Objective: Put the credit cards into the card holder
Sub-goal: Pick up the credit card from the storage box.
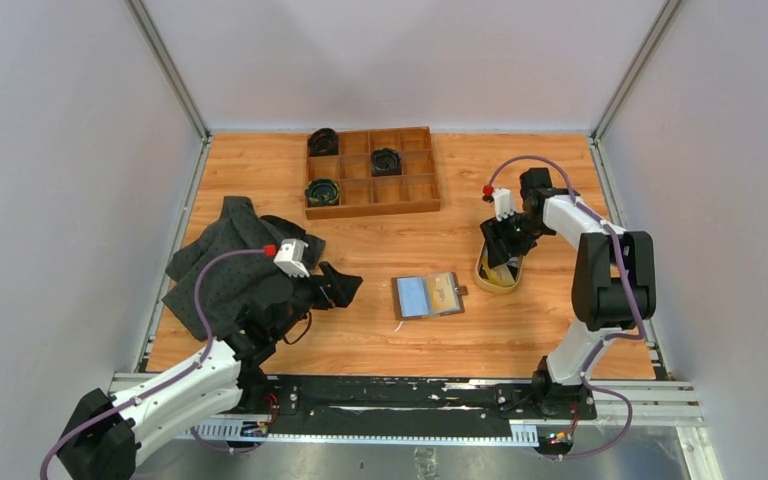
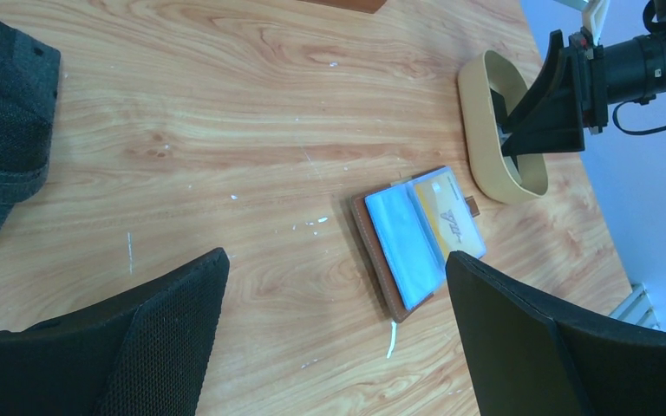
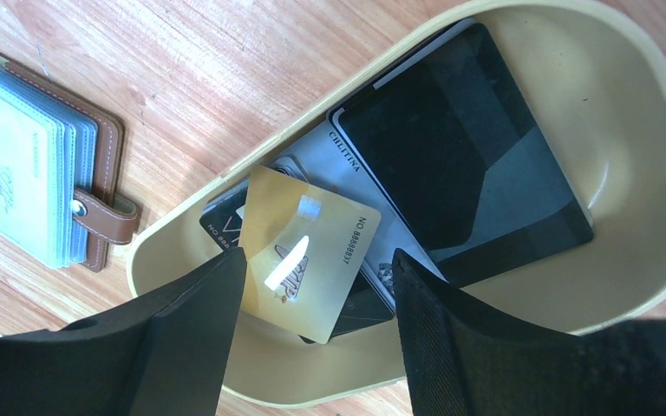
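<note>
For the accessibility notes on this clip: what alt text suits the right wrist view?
The right claw, jaws apart, hovers over a tan oval dish of loose credit cards, a gold card and a black card on top. At the left edge, the brown card holder lies open on the wooden table.

Desk (image 2: pixel 225 104) of wood-grain finish with low sheen and white scuffs, card holder (image 2: pixel 418 241) of smooth stitched brown leather with clear plastic sleeves, yellow-gold card (image 3: pixel 308 251) glossy plastic (glare patch on face), oval dish (image 3: pixel 650 130) matt smooth tan plastic, cloth (image 2: pixel 0 104) dark, matt.
</note>
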Motion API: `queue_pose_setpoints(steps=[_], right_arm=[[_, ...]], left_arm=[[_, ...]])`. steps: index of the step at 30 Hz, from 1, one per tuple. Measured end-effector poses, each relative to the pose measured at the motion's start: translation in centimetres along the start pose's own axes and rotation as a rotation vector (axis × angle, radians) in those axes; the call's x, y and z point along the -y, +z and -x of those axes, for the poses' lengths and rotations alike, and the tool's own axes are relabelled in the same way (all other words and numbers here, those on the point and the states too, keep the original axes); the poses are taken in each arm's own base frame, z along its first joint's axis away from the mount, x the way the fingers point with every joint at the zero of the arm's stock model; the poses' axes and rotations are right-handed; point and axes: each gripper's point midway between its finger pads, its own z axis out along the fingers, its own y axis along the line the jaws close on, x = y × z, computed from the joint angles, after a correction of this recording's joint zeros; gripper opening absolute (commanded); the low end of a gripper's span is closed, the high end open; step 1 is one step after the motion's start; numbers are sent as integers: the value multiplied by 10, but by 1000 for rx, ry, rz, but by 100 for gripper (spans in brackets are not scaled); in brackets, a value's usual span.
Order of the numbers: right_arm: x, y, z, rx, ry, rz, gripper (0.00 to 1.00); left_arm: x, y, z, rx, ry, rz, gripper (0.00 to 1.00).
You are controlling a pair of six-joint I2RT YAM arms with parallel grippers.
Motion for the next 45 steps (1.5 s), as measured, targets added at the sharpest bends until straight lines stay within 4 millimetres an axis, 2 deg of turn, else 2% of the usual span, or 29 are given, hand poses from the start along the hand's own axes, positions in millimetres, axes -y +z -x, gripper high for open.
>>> queue_pose_setpoints(steps=[14,26,33,40,45], right_arm=[[-10,7,-1,-5,34,67,58],[-29,0,8,44,34,159,47],[-42,-4,9,69,53,241,39],[-56,-11,9,88,79,331,25],[-64,-16,9,88,74,372,22]], left_arm=[[-5,0,-2,3,-23,17,100],[-5,0,-1,5,-25,20,100],[-6,0,-2,2,-25,23,100],[-7,1,-3,-1,-27,27,100],[-8,1,-3,-3,-28,32,100]])
